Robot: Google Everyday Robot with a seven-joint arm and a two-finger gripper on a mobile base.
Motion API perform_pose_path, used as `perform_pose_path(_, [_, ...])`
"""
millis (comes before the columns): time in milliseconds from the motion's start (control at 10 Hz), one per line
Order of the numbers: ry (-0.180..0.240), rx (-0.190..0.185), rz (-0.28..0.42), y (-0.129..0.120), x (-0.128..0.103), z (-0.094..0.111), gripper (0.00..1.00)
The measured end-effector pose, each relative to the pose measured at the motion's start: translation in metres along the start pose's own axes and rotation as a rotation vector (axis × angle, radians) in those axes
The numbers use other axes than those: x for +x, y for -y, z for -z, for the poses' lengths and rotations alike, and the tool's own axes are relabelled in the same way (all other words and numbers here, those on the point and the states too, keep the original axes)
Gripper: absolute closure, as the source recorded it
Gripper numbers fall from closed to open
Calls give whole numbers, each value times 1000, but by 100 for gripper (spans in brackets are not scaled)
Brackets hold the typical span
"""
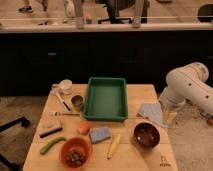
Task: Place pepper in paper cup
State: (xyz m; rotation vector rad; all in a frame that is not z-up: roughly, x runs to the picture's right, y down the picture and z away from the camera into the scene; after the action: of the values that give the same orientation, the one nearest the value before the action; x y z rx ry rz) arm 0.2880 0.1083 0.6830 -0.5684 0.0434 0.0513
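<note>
Wooden table (141,95), dark cabinets (100,56) behind, claw (169,118) at table's right edge

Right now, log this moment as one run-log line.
pincer: right edge of table | pepper: near-left on table, not gripped | paper cup: far-left

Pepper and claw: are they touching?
Apart. The camera view shows the pepper lying near the front-left corner of the table, while the claw hangs by the right edge, far across from it.
</note>
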Motion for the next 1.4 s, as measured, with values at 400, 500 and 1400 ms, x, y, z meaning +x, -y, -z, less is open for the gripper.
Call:
perform_pose_path(400, [0, 0, 0, 0, 0, 0, 20])
perform_pose_path(500, [-2, 5, 6, -1, -1, 1, 20])
perform_pose_path(1400, [1, 74, 285, -39, -70, 23, 20])
